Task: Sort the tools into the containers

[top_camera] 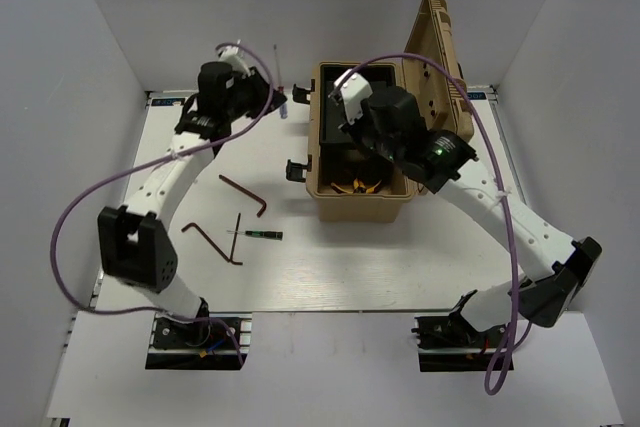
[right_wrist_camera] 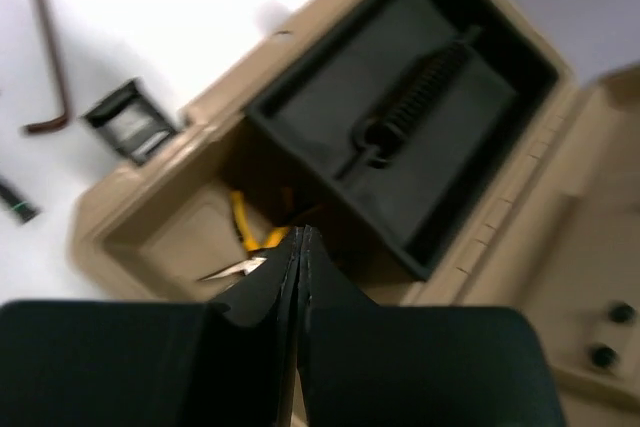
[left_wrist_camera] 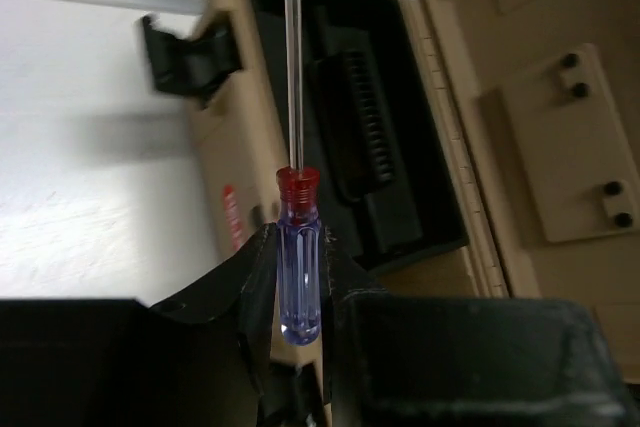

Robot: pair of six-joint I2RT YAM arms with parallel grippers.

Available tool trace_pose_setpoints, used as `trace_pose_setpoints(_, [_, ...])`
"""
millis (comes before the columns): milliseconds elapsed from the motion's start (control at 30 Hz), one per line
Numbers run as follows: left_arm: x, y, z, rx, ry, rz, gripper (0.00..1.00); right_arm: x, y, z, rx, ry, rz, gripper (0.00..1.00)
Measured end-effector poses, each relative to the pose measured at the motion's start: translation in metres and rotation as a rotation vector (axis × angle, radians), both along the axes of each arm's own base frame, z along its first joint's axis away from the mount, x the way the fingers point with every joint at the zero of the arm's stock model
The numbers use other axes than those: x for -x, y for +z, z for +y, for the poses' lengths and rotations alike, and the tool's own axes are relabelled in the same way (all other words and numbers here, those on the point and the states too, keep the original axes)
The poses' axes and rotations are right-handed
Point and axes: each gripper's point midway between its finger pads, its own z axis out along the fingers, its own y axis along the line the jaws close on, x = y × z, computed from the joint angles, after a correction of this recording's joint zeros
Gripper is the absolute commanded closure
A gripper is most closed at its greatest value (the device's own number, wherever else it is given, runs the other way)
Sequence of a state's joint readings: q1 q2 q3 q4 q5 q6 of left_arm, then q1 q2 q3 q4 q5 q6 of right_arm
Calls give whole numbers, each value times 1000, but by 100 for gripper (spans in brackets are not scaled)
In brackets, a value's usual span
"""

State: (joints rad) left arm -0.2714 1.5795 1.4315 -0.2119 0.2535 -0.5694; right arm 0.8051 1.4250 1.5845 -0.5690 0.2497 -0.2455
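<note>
While the little blue-red screwdriver (left_wrist_camera: 299, 267) is up off the table (top_camera: 400, 267), pinched by its clear blue handle between the jaws of the left gripper (left_wrist_camera: 298, 247), its thin metal shaft sticks straight out past the red collar, and in the left wrist view it runs across the black tray (left_wrist_camera: 380, 147) inside the tan toolbox (top_camera: 365, 209). From the top camera that gripper sits just beside the far left corner of the box, not over it. The toolbox lid (top_camera: 445, 57) stands open on the right side. The tray fills the far half of the box, and in the deeper near compartment you can see yellow-handled pliers (top_camera: 360, 185). The right gripper (right_wrist_camera: 300, 247) hangs over the box with its jaws pressed together and nothing between them, above the black tray as far as the top view shows. Out on the table to the left of the box are the loose bits: one dark reddish hex key (top_camera: 245, 193) near the box's front latch (top_camera: 296, 168), another hex key (top_camera: 212, 243) closer to the left arm, and the short black-green stick tool (top_camera: 260, 234) lying between them and a bit nearer the camera.
</note>
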Motion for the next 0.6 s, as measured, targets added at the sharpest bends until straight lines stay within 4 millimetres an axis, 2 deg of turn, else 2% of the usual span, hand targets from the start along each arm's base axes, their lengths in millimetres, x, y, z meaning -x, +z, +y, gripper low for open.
trace_pose_setpoints(167, [-32, 17, -59, 48, -198, -80, 100, -11, 6, -24, 11, -97, -49, 100])
trace_pose_setpoints(233, [-43, 16, -84, 60, -265, -98, 100, -15, 4, -28, 14, -119, -53, 100])
trace_pose_setpoints(400, [-55, -15, -129, 46, -349, -55, 100, -21, -1, -37, 20, -147, -47, 100])
trace_pose_setpoints(567, [-64, -49, -147, -15, -333, 14, 100, -23, -7, -43, 19, -161, -32, 100])
trace_pose_setpoints(600, [-65, -55, -147, -30, -324, 31, 95, -24, -7, -44, 16, -164, -30, 100])
